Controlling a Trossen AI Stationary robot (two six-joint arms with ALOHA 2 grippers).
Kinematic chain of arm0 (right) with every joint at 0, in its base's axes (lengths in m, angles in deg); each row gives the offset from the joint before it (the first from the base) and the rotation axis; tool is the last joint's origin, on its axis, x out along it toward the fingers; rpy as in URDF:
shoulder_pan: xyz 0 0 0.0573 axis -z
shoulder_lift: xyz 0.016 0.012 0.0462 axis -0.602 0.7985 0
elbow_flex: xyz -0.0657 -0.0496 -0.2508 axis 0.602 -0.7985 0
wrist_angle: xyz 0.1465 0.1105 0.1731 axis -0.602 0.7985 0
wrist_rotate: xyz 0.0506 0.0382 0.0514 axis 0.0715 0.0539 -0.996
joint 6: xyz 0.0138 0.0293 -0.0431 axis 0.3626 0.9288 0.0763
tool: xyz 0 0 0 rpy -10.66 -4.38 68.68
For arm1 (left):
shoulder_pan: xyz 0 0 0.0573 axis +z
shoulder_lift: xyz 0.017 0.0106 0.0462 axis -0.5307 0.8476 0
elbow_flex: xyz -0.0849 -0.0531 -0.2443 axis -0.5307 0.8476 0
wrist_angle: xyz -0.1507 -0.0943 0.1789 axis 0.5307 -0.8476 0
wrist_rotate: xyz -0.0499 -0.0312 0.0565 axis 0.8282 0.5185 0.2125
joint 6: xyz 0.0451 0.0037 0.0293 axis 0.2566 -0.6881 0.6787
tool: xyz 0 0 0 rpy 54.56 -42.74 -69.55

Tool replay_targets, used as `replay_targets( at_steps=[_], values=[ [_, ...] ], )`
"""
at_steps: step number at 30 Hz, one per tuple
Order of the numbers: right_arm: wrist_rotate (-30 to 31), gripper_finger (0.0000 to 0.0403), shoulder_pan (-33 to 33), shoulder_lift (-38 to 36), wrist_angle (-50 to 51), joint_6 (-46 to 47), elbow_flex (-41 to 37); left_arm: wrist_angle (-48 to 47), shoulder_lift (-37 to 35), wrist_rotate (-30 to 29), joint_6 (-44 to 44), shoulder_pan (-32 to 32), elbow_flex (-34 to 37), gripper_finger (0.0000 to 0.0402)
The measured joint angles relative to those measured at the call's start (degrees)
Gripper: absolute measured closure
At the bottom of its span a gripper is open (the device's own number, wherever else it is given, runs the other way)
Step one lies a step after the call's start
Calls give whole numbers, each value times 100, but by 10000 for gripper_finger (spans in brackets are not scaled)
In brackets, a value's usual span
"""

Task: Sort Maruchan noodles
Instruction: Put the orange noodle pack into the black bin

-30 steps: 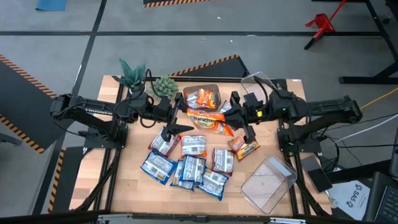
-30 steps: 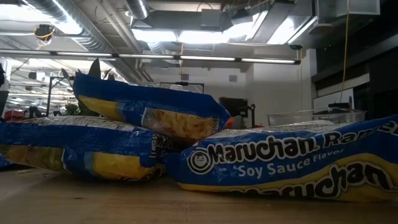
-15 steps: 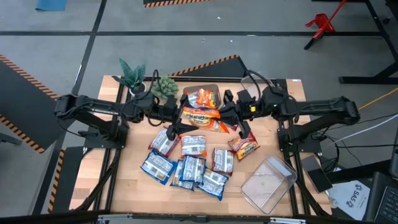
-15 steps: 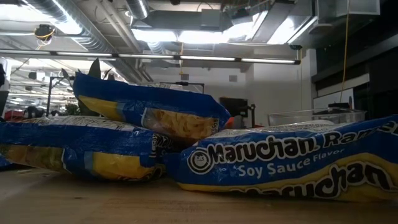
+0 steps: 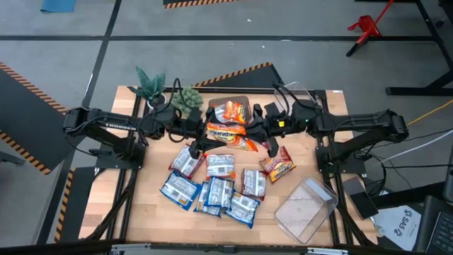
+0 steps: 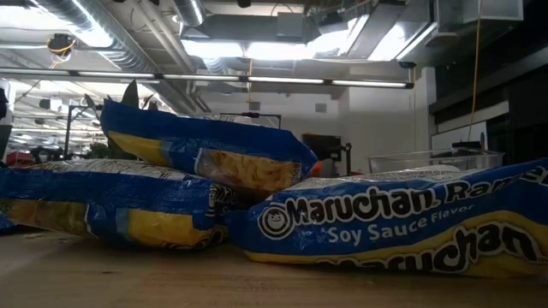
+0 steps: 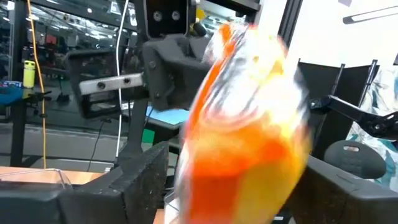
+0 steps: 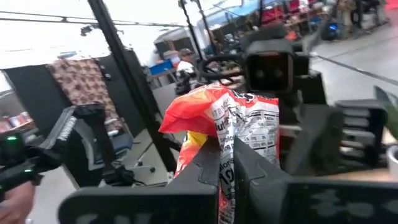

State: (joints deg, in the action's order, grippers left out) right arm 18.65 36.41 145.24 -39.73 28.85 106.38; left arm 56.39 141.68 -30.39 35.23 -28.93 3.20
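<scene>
With both arms raised, orange packet (image 5: 228, 132) held up

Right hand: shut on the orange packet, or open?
Shut: the right hand pinches the orange packet between its closed fingers.

Grey concrete floor (image 5: 297, 21) with orange-black hazard tape (image 5: 21, 74) around wooden table (image 5: 145, 205). Red stand (image 5: 366, 28) on the floor beyond the table. Exposed ceiling ducts (image 6: 111, 38), fluorescent strip lights (image 6: 257, 47), white back wall (image 6: 377, 120), workshop clutter behind.
</scene>
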Motion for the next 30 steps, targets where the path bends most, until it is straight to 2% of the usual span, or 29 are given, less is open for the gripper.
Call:
replay_targets(
  at_steps=[8, 15, 18, 24, 27, 30],
  values=[
    [222, 402, -11, 0, 15, -10, 0, -7, -3, -26, 1, 0, 0, 206],
    [544, 393, -8, -22, 234, -34, 4, -140, -4, -113, -102, 122, 2, 253],
    [581, 362, 85, -113, 397, -102, 4, -298, -24, -83, -431, 302, 2, 260],
    [535, 271, 427, -730, 960, -134, 7, -941, -63, -170, -967, 794, 4, 263],
    [578, 237, 586, -1031, 1350, -135, 7, -1238, -63, -590, -1151, 1039, 4, 264],
    [815, 218, 643, -1266, 1637, -139, 7, -1622, -46, -1343, -1373, 1202, 7, 264]
  ],
)
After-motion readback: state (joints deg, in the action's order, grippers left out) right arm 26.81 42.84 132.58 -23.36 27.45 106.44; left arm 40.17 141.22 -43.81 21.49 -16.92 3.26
